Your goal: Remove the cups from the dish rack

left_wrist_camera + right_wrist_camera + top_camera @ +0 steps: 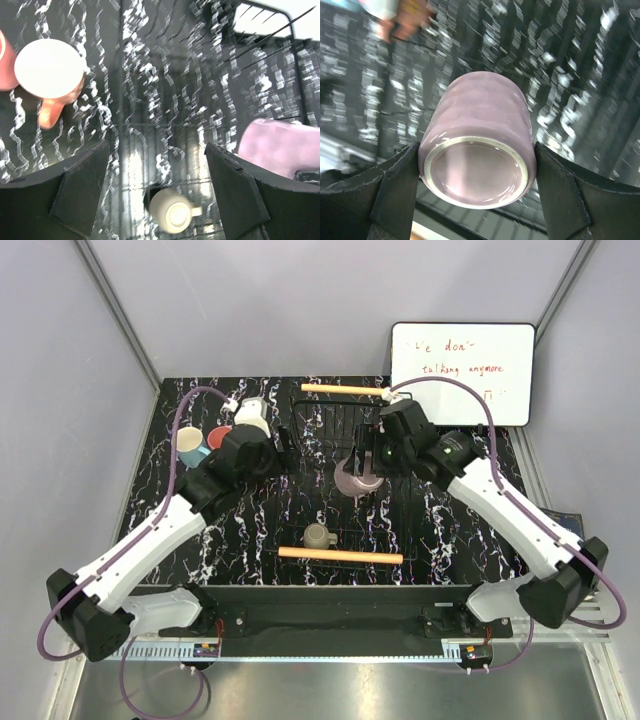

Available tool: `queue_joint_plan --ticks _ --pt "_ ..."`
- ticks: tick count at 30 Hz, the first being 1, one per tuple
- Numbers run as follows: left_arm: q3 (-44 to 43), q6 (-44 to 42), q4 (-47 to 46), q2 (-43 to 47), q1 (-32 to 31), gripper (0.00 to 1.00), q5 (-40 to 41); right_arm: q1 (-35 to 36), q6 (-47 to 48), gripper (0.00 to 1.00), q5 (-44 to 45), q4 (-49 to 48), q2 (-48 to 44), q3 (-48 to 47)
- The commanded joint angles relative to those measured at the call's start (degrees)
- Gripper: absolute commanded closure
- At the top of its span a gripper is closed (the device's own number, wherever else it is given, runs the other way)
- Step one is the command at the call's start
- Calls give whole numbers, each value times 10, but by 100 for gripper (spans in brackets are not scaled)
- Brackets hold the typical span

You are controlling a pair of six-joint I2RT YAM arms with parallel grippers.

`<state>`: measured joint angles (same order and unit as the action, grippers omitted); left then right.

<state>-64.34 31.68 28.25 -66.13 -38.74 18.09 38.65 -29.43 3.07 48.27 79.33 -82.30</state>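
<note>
1. Olive-grey cup (320, 536): upside down inside the dish rack (340, 555), just beside its near wooden handle. No claw is on it, so it is left to unload.
2. Mauve cup (485, 110): at the middle of the rack, tipped on its side with the base toward the wrist camera. The right claw (477, 175) grips it, 1 finger pressed on each flank. It is clear of the wires. Judged as the unloading in hand.
3. Left claw (157, 182): fingers spread wide and holding nothing, over the rack's left side.
4. Light blue cup (190, 447), pink cup (218, 436) and terracotta cup (50, 70): 3 pieces close together on the surface (180, 530) outside the rack, toward the far-left corner. Judged as unloaded.
5. Tally: of 5 cups, 3 are out, 1 is in a claw and 1 is untouched, so the task looks somewhat past halfway.
</note>
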Motion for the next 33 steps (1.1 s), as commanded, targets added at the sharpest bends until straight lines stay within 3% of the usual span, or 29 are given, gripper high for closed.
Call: queue_joint_plan --ticks 1,7,13,19,29,33 --pt "28 14 -114 52 -3 17 -53 -11 -33 100 -52 -137 -54 7" --pt "67 22 -189 93 -2 16 -90 -81 -97 100 -195 -297 -91 108" --pt "109 29 -251 134 -1 15 -96 -129 -150 100 -270 -443 -114 192" --pt "151 46 -342 147 0 14 -139 -166 -252 100 -357 -648 -117 289" --pt "198 87 -452 133 18 14 -222 -221 -454 100 -451 -1043 -80 420" --pt "191 102 -471 116 22 14 -253 -222 -498 100 -472 -1099 -53 424"
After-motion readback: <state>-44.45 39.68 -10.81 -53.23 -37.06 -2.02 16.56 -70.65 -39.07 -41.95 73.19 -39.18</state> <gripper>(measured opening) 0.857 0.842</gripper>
